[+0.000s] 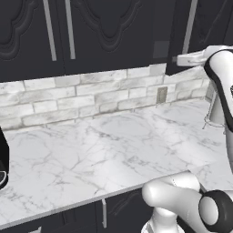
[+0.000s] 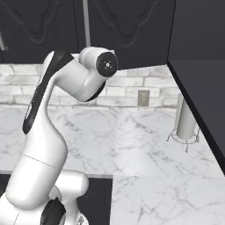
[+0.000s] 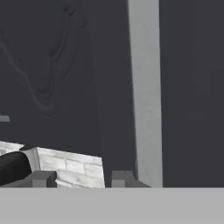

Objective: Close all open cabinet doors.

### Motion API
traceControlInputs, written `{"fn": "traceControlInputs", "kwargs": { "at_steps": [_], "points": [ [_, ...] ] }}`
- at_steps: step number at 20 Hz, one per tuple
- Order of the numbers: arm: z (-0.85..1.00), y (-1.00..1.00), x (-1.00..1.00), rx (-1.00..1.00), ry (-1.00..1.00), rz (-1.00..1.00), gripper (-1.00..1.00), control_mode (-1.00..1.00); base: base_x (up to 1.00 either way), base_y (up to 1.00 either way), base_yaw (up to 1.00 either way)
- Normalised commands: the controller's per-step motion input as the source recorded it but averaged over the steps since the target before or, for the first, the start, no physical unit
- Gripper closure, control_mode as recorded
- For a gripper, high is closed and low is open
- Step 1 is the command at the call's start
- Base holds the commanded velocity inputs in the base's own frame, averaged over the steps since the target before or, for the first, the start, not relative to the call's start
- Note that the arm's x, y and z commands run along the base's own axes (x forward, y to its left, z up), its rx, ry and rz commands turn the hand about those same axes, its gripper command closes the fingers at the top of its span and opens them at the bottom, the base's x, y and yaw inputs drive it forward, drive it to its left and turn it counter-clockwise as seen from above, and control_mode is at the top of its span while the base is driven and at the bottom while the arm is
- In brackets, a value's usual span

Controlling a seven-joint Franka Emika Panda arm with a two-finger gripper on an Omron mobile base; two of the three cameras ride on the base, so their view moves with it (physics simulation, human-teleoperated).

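An open cabinet door swings out from the wall cabinets at the right, its silver bar handle upright. From the right base view it is a wide dark panel reaching toward the camera. My gripper sits at this door's lower edge, beside the handle. In the hand view a silver handle and the black relief panel are very close. My gripper is open, its fingertips apart with nothing between them. Two closed cabinet doors hang to the left.
A white marble counter runs under the cabinets, with a grey brick backsplash and a wall outlet. A paper towel holder stands under the open door. A black object sits at the counter's left edge.
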Motion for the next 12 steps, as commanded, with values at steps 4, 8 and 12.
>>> {"fn": "traceControlInputs", "kwargs": {
  "at_steps": [4,8,12],
  "points": [
    [0.00,0.23,0.77,0.00,0.01,0.09,-1.00,-1.00,0.00,0.00,0.00],
    [0.00,0.24,0.78,0.00,0.00,0.08,-1.00,-1.00,0.00,0.00,0.00],
    [0.00,0.23,0.79,0.00,0.00,0.08,-1.00,-1.00,0.00,0.00,0.00]
  ]
}}
